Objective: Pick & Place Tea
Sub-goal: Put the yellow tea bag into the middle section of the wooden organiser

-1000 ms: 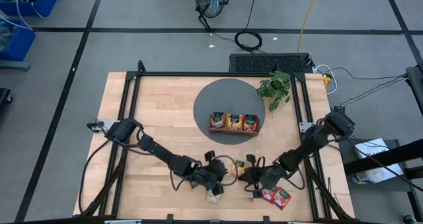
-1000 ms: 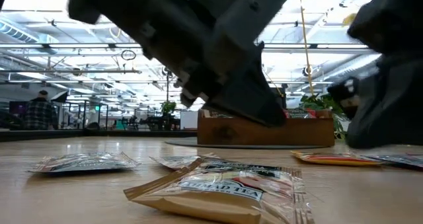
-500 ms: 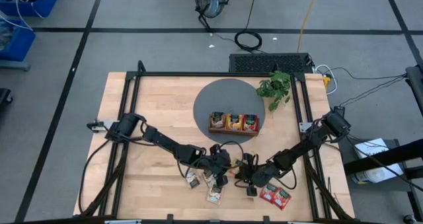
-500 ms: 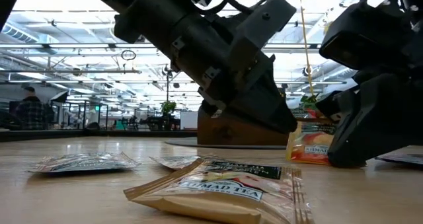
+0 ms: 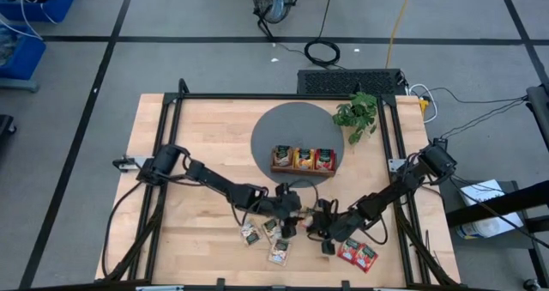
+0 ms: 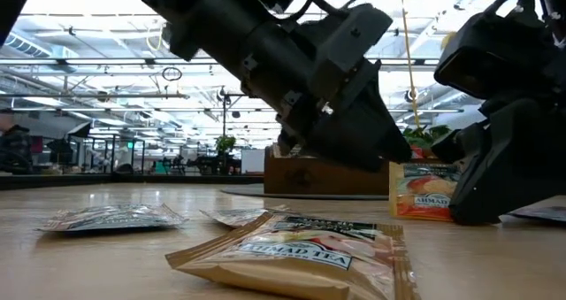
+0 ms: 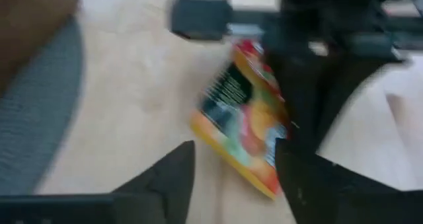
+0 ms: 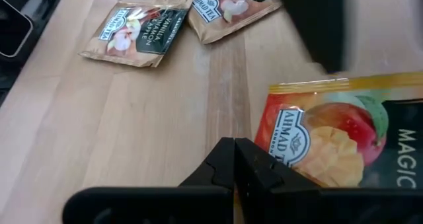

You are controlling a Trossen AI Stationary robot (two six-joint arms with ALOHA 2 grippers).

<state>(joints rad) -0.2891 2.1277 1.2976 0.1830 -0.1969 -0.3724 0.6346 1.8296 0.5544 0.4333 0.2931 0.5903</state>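
Since the earlier frame, both grippers have stayed close together below the wooden tray [image 5: 304, 160]. Left gripper [image 5: 290, 225], fingers spread wide, faces the orange sachet [image 6: 424, 190] with bare tabletop between. Right gripper [image 5: 320, 227] holds that sachet upright, fingers [image 8: 232, 166] pinched on its edge. Three pale sachets [image 5: 264, 235] lie just left of it; two red sachets [image 5: 358, 255] lie near the table's front edge.

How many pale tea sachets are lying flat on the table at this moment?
3. The left sachet, middle sachet and front sachet lie close together near the front edge of the table. More may be hidden under the arms.
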